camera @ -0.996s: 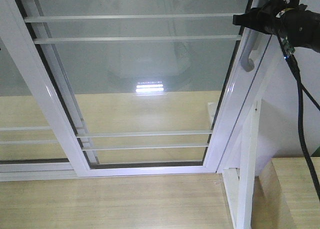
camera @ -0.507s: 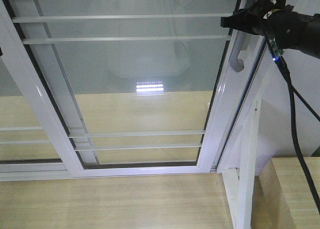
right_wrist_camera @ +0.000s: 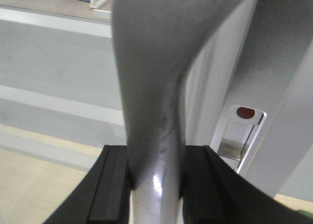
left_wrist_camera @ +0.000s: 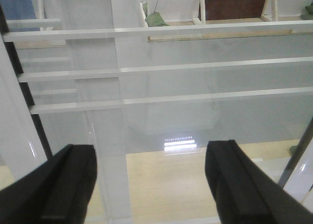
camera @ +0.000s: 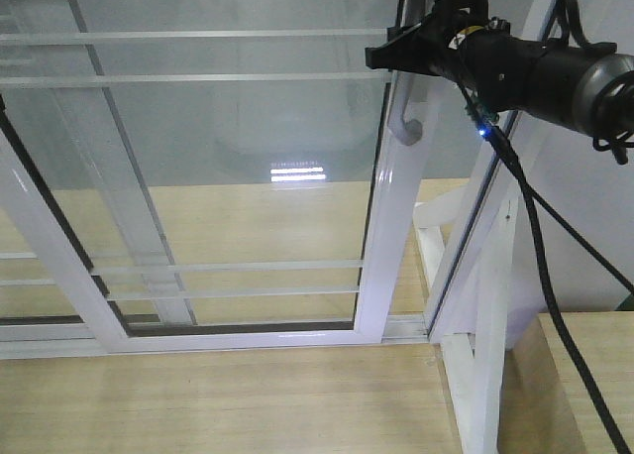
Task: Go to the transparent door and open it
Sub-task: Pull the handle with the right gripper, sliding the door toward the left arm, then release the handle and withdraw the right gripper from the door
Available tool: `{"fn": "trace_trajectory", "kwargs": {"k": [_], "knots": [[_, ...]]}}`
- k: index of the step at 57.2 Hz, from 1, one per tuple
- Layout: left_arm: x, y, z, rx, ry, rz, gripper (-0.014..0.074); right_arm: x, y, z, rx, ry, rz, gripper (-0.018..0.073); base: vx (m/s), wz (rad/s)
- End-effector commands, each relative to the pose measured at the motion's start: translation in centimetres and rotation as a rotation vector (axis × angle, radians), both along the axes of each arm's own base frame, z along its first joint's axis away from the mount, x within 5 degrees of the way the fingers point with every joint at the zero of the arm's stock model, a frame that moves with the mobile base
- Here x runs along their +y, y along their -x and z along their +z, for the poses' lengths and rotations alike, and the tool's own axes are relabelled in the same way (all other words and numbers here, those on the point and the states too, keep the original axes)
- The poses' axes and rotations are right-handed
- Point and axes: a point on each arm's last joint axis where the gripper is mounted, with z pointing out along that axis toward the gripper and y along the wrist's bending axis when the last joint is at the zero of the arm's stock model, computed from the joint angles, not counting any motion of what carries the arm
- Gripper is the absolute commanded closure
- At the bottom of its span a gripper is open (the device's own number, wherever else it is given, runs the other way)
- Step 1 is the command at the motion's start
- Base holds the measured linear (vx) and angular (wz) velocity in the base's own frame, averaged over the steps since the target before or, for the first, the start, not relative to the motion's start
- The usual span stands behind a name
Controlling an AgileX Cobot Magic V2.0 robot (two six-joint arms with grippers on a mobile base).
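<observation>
Glass in a shiny white frame, the door (camera: 218,157) has slid sideways since a second ago. Its handle side used to sit tight against the post (camera: 474,236), and now there is a gap between them, below and a bit to the right of the right gripper (right_wrist_camera: 154,185). You can see some floor (camera: 218,395) through that gap. So I think the opening has begun and is going well, but the gap is not wide yet, and the door likely needs more sliding the same way. The door is tall and see-through, with thin white bars (camera: 198,77) across it near the top and near the bottom. A bright light (camera: 297,171) shines back off the glass. Its grey curved handle (camera: 400,112) is on the side nearest the gripper. The right gripper is squeezed on that handle. In the right wrist view its two black fingers (right_wrist_camera: 115,185) press on both sides of the grey metal. The gripper has moved along with the door. A black cable (camera: 555,276) hangs down from the arm behind it. The left gripper (left_wrist_camera: 149,185) is spread wide with nothing in it, facing the glass and not touching it. Far from the right gripper, another white panel (camera: 149,266) shows through the glass behind the door.
</observation>
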Motion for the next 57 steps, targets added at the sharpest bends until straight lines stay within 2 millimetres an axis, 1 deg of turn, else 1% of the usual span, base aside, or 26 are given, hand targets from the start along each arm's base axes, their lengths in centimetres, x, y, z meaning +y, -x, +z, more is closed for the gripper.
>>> {"fn": "trace_trajectory", "kwargs": {"k": [1,8,24,31,36,44,49,53,57], "knots": [[0.0,-0.1,2.0,-0.114,0.014,0.003,0.0029,1.0,1.3,4.3,-0.117,-0.032,0.03,0.0529,0.0,0.0],[0.0,-0.1,2.0,-0.114,0.014,0.003,0.0029,2.2,1.7,4.3,-0.115,-0.034,0.058,0.0529,0.0,0.0],[0.0,0.0,1.9,-0.111,0.014,0.003,0.0029,5.8,3.4,4.4,-0.113,-0.028,0.152,0.0529,0.0,0.0],[0.0,0.0,1.9,-0.106,0.013,0.003,0.0029,6.2,4.0,5.0,-0.122,-0.006,0.177,0.0529,0.0,0.0],[0.0,0.0,1.8,-0.098,0.013,0.002,0.0029,6.0,4.7,6.2,-0.132,0.014,0.19,0.0529,0.0,0.0],[-0.1,0.0,1.6,-0.076,0.011,-0.001,0.0029,5.0,6.6,9.1,-0.154,0.105,0.237,0.0529,0.0,0.0],[-0.1,0.0,1.6,-0.069,0.01,-0.001,0.0029,4.2,8.7,11.3,-0.158,0.185,0.283,0.0529,0.0,0.0],[-0.1,0.0,1.5,-0.064,0.01,-0.002,0.0029,3.5,10.2,12.7,-0.143,0.206,0.306,0.0536,0.0,0.0],[-0.1,-0.1,1.4,-0.057,0.001,-0.007,0.0029,2.7,12.1,14.4,-0.117,0.202,0.321,0.0564,0.0,0.0]]}}
